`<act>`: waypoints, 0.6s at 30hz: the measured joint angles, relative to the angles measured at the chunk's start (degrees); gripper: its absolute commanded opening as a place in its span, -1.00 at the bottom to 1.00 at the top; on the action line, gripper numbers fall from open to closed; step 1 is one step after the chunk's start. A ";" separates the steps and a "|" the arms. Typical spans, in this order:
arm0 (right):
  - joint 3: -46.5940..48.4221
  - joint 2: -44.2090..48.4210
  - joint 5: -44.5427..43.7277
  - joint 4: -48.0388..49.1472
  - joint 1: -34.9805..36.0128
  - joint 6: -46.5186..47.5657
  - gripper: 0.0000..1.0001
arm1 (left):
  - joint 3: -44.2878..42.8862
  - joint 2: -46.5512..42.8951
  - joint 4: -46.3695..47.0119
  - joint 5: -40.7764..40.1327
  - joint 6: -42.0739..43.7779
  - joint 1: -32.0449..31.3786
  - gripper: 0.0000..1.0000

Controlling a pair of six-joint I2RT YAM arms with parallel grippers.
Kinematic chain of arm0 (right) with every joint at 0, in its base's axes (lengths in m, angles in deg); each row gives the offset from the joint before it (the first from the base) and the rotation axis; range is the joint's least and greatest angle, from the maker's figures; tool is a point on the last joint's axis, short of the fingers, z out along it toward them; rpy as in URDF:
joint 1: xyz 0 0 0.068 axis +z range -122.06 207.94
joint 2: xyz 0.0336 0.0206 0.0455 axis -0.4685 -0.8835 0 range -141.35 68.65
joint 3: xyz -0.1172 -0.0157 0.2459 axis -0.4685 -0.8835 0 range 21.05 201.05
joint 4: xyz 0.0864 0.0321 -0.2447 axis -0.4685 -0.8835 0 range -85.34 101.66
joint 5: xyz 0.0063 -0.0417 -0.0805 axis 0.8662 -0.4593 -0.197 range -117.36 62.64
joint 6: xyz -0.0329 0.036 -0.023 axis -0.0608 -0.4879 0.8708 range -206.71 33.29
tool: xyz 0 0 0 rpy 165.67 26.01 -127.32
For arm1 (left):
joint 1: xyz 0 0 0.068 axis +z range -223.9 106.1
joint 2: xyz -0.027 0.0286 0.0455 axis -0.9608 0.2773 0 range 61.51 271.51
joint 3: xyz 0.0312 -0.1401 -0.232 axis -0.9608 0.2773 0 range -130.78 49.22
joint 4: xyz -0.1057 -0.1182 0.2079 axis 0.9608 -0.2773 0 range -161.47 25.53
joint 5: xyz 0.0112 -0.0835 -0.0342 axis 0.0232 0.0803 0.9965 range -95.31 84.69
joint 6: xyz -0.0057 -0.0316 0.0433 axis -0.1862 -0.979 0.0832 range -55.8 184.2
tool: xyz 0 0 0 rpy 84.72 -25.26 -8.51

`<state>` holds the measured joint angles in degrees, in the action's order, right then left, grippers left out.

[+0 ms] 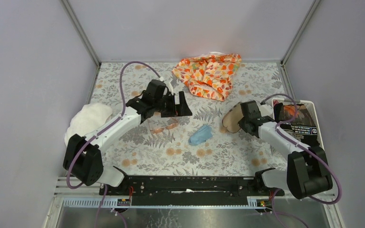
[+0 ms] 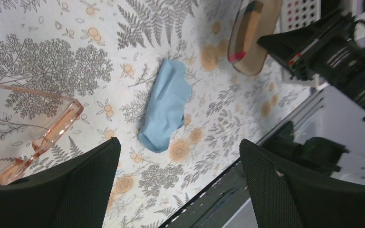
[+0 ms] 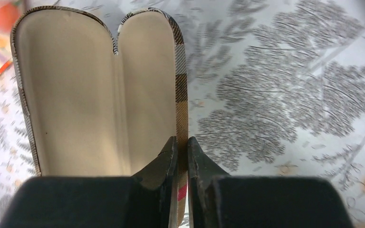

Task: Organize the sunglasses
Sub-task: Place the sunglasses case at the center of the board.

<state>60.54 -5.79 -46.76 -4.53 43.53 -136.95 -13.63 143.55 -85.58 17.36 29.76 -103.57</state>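
Note:
The sunglasses (image 1: 165, 126), with a thin orange-pink frame, lie on the floral tablecloth in the middle left. They also show at the left edge of the left wrist view (image 2: 52, 126). My left gripper (image 1: 174, 110) hovers just behind them, open and empty (image 2: 178, 159). The brown plaid case (image 1: 231, 118) lies open on the right, its cream inside (image 3: 100, 95) empty. My right gripper (image 1: 243, 124) is shut on the case's right wall (image 3: 182, 152). A small blue cloth (image 1: 200, 135) lies between the sunglasses and the case.
An orange floral fabric (image 1: 209, 73) lies at the back centre. A white towel (image 1: 88, 121) lies at the left edge. A white tray (image 1: 316, 118) with a dark packet stands at the right edge. The blue cloth (image 2: 166, 111) sits ahead of the left fingers.

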 measured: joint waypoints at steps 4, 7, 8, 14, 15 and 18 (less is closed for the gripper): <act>-1.53 0.37 -4.33 -2.91 0.00 -6.99 -0.20 | -0.50 0.48 -2.56 -4.31 2.27 -5.03 0.97; -0.98 -1.62 -5.57 -4.33 0.00 -9.49 0.62 | -1.16 1.88 -4.00 -6.67 2.95 -8.31 0.97; -0.66 -1.92 -5.64 -4.72 0.00 -9.31 0.71 | -1.16 2.25 -4.63 -7.32 2.99 -8.83 0.97; -0.13 2.75 -5.09 -4.44 0.00 -6.47 0.82 | -0.96 2.38 -6.58 -10.93 2.82 -8.76 0.97; -0.13 4.96 -4.70 -4.00 0.00 -5.14 0.82 | -0.61 2.12 -6.67 -11.74 2.67 -8.76 0.97; -0.22 12.22 -2.16 -2.12 0.00 -1.25 0.83 | 0.83 0.83 -7.15 -14.23 2.03 -8.76 0.95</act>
<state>60.32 6.43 -48.92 -6.65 43.53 -138.20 -12.80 144.38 -92.72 3.13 31.79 -112.34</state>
